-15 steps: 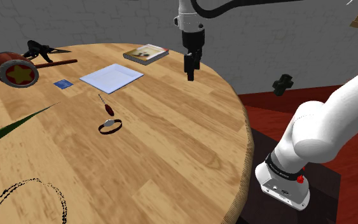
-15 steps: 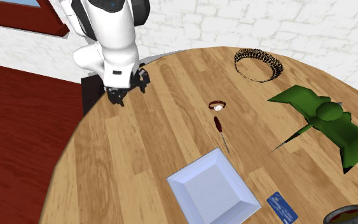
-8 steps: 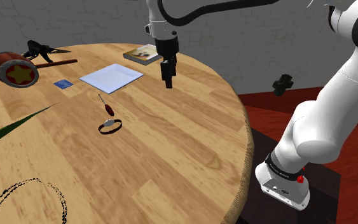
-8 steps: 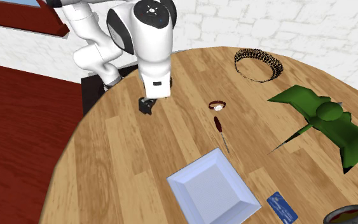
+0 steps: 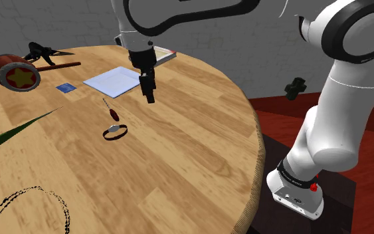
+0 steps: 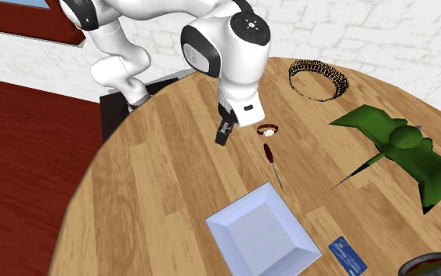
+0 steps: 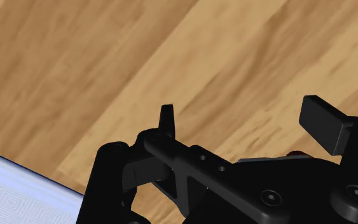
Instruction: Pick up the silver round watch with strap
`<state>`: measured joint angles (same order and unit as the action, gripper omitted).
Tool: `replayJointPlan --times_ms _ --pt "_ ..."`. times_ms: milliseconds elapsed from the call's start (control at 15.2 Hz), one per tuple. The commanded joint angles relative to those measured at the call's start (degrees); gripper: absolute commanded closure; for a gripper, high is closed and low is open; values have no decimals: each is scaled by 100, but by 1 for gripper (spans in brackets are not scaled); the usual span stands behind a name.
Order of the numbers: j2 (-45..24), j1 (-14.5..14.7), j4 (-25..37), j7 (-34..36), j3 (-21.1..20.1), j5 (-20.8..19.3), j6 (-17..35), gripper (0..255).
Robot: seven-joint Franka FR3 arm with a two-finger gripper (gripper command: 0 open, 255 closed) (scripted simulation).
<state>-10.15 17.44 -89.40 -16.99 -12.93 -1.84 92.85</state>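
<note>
The watch (image 5: 115,131) is a small round silver face on a dark strap loop, lying on the round wooden table (image 5: 192,153). In the second exterior view the watch (image 6: 268,130) lies just beyond my gripper (image 6: 222,135). My black gripper (image 5: 150,95) hangs above the wood, apart from the watch, toward the shoulder view's upper right of it. In the wrist view my gripper (image 7: 244,121) is open, its fingers (image 7: 166,121) standing apart over bare wood.
A dark red screwdriver (image 5: 109,106) lies beside the watch. A white square tray (image 5: 117,80), a book (image 5: 164,53), a blue card (image 5: 65,87) and a red mallet (image 5: 14,72) sit farther back. A black chain loop (image 5: 26,206) and green leaves (image 6: 403,149) are nearby.
The arm has swung across the table toward the shoulder view's left and lower, bringing the gripper from near the book to beside the tray, closer to the watch.
</note>
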Motion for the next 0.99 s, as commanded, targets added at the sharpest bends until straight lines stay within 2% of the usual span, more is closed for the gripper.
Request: replayJointPlan --times_ms 0,528,924 --pt "-342 124 443 -121 -104 -43 -114 0" --pt "-1871 809 2455 -544 -476 -353 -677 0" --pt "-1774 747 1837 -555 -467 -328 -157 0"
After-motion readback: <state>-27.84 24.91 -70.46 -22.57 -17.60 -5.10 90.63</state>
